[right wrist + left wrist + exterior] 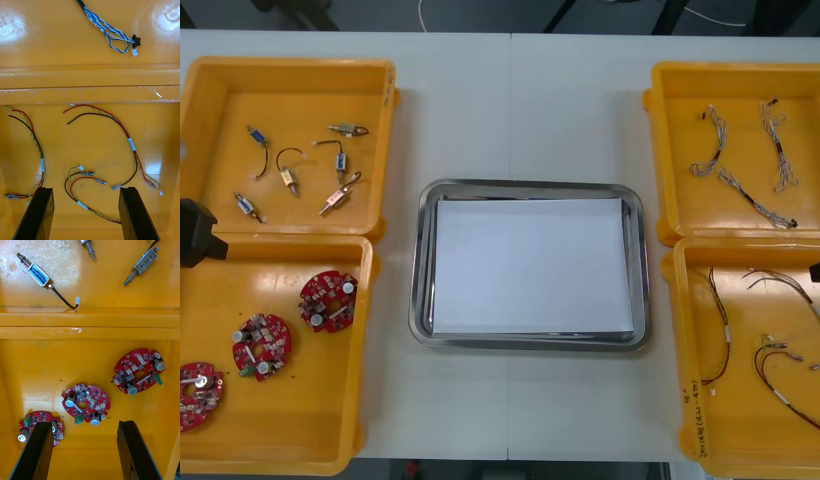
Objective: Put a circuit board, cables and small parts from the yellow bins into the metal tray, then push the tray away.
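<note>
A pale table [510, 110] lies under me, with the metal tray [528, 188] at its middle, white inside and holding nothing yet. My left claw [85, 423] hangs over the yellow bin [300, 420] left of the tray on its near side, fingers wide apart. Three round red boards [328, 301] lie flat there, parts upward. The middle board [86, 404] sits just beyond my fingertips. I judge it light, stiff and a bit delicate (those little cans and plugs could snag), so I'd pinch it across the bare rim. Being round, it has no long axis; its green plug [78, 420] points back toward my fingers. My right claw [87, 189], also spread, hovers over the bin [735, 430] right of the tray, where limp red and yellow cables [131, 144] curl. Those look best taken mid-length.
</note>
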Available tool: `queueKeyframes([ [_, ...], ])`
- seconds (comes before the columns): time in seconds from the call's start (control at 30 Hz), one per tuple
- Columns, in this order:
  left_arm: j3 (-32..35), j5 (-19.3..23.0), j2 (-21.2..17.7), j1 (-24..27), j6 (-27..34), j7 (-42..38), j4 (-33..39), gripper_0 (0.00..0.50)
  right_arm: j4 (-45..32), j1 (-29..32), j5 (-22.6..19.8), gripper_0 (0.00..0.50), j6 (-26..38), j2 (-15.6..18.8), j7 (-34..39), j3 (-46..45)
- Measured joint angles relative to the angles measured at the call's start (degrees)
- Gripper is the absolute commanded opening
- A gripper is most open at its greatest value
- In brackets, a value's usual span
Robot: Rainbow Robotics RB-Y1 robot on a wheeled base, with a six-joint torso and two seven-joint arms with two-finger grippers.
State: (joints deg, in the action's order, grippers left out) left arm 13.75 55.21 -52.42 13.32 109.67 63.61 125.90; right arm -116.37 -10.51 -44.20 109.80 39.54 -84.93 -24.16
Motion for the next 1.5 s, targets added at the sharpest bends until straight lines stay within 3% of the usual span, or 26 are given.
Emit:
queueKeyframes([
  [0.37,0.0,0.1,0.0,0.0,0.0,0.0,0.0,0.5,0.0,0.0,0.0,0.5,0.0,0.0,0.0,0.0],
  [0.47,-0.3,2.3,0.0,-0.8,0.0,0.4,0.0,0.5,0.0,-0.1,0.0,0.5,0.0,0.0,0.0,0.0],
  [1.0,-0.3,4.6,-0.3,-1.4,0.0,5.5,-0.1,0.5,-3.6,-0.8,1.0,0.5,0.0,0.1,0.0,-0.1],
  [1.17,-0.3,7.4,-2.1,-2.7,-0.5,5.6,-0.1,0.5,-4.4,0.5,0.8,0.5,0.0,0.1,0.0,-1.0],
  [1.37,-0.3,9.4,-5.4,-6.0,-5.7,6.1,-0.1,0.5,-6.9,2.0,-0.1,0.5,0.0,0.1,0.0,-3.2],
  [1.5,-0.3,10.6,-7.3,-8.5,-9.5,11.5,-0.1,0.5,-7.7,2.2,-0.7,0.5,0.0,0.1,0.0,-4.4],
])
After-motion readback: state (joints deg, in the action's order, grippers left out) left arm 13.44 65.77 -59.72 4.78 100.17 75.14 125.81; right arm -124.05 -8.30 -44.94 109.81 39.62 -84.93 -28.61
